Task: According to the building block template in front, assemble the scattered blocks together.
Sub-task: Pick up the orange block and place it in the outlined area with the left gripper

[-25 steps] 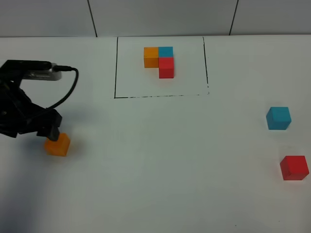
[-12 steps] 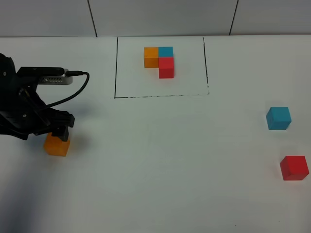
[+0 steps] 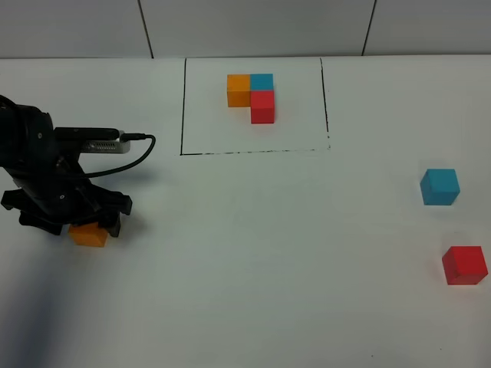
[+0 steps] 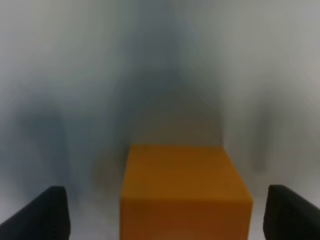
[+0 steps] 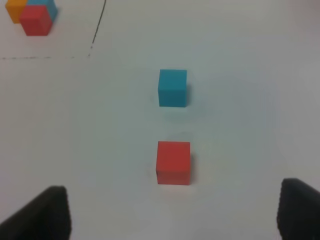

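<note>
1. The red cube (image 3: 464, 264) lies nearest, on the right of the smooth white table (image 3: 268, 291). It is matte and sharp-edged, and touches nothing.
2. The right gripper (image 5: 170, 212) is spread wide and empty. Its dark fingertips (image 5: 42, 212) stop short of the red cube.
3. The orange cube (image 3: 90, 235) sits on the left side of the table. It is the same plain matte shape as the red one. The left gripper (image 4: 165, 217) straddles it with its fingers apart. In the blurred wrist view a gap shows on each side, so nothing is gripped.
4. The teal-blue cube (image 3: 439, 186) rests just beyond the red cube and apart from it.
5. The building block template (image 3: 251, 96) lies farthest. Its orange and blue cubes are joined side by side, with the red one in front of the blue, forming an L. A thin black drawn rectangle (image 3: 182, 107) frames it, and the near line of that rectangle is broken.
</note>
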`<state>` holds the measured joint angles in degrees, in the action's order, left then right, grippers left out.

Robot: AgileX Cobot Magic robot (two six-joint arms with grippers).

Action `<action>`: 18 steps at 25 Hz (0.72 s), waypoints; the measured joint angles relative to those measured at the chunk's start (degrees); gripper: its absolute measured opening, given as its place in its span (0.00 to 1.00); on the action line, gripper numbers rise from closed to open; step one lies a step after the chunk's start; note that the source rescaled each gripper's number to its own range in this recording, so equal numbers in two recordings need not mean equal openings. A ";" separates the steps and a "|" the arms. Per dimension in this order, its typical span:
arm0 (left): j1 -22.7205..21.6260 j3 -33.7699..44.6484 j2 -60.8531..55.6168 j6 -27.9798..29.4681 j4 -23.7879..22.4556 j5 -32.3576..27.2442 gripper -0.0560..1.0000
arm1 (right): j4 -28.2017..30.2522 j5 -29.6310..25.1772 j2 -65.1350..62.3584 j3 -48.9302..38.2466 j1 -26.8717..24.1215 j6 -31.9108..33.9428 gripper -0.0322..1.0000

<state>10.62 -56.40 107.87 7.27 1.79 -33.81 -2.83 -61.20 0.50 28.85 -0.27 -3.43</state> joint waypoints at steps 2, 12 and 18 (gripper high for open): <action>0.00 0.00 0.86 0.04 0.00 -0.05 0.70 | 0.00 0.00 0.00 0.00 0.00 0.00 0.70; 0.11 -0.32 1.55 -0.88 0.06 -1.45 0.06 | 0.00 0.00 0.00 0.00 0.00 0.00 0.70; 4.71 -7.08 1.31 -13.47 -0.43 -6.57 0.06 | 0.00 0.00 0.00 0.00 0.00 0.00 0.70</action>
<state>15.33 -63.47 109.18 -6.19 1.36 -40.38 -2.83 -61.20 0.50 28.85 -0.27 -3.43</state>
